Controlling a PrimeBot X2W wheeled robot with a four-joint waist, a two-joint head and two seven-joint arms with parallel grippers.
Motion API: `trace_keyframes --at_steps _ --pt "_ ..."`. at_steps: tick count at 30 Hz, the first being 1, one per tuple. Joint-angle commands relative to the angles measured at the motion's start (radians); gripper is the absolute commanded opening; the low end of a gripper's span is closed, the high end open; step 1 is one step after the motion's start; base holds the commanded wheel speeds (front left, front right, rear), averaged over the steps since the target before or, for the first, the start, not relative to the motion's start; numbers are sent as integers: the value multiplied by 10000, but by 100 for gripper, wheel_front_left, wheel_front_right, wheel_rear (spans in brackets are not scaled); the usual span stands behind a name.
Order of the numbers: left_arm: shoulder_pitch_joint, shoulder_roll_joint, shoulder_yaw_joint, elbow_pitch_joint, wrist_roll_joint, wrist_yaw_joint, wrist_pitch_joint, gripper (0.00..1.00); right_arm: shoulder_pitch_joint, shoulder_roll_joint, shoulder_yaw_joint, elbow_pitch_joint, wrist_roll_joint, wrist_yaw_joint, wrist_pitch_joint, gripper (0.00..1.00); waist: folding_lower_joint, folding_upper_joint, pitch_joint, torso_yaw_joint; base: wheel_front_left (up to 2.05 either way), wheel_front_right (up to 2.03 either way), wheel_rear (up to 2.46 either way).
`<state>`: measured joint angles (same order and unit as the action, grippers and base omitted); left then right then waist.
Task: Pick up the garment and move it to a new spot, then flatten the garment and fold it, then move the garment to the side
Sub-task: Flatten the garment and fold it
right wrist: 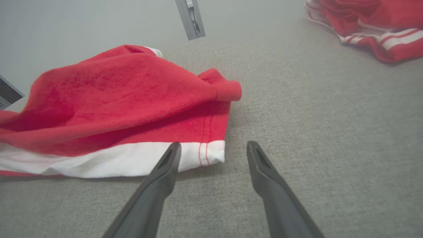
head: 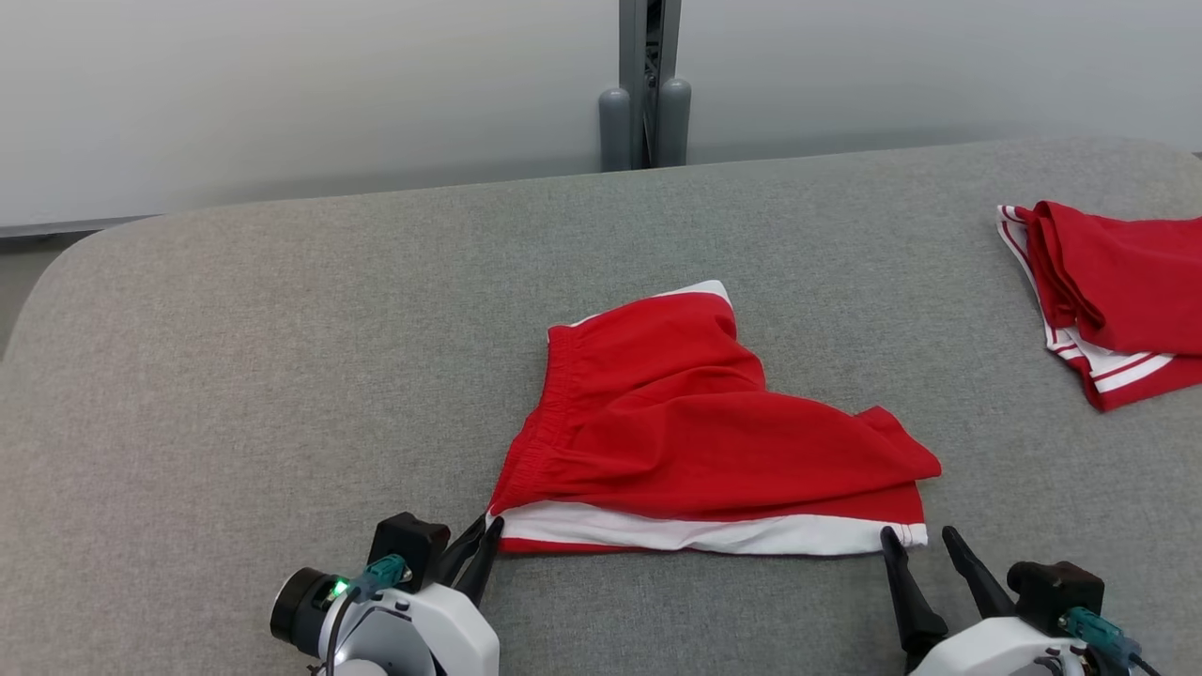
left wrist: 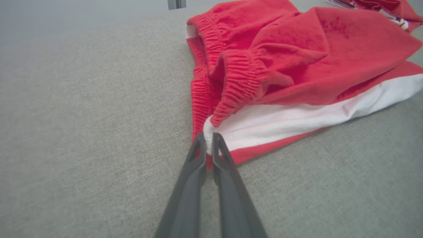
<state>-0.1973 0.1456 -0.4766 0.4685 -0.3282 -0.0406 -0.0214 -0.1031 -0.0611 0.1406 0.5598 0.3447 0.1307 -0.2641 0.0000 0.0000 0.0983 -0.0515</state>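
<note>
— What lies underneath?
— A broad grey woven-fabric tabletop [head: 235,376], rounded at its corner.
— And behind?
— Pale, softly lit white wall panels [head: 282,94], split by a grey metal upright post [head: 644,75].

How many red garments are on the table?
2. One garment lies at the table's middle, its near-left corner pinched in the left pincer. The second garment lies at the right, cut by the picture's edge; more may lie beyond.

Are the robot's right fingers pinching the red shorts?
No, the right gripper has its fingers spread wide apart, and the corner of the red shorts lies unclamped at their tips.
</note>
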Motion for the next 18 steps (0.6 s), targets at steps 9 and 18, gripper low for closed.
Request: trace_keyframes --at_steps 9,18 --pt "-179 103 -123 -427 -21 120 162 0 -551 -38 432 663 404 -2 -15 0 0 0 189 143 0 0 0" --pt "-60 144 -15 -1089 -808 -434 124 0 -344 -354 230 -554 526 -2 -17 0 0 0 -39 25 0 0 0"
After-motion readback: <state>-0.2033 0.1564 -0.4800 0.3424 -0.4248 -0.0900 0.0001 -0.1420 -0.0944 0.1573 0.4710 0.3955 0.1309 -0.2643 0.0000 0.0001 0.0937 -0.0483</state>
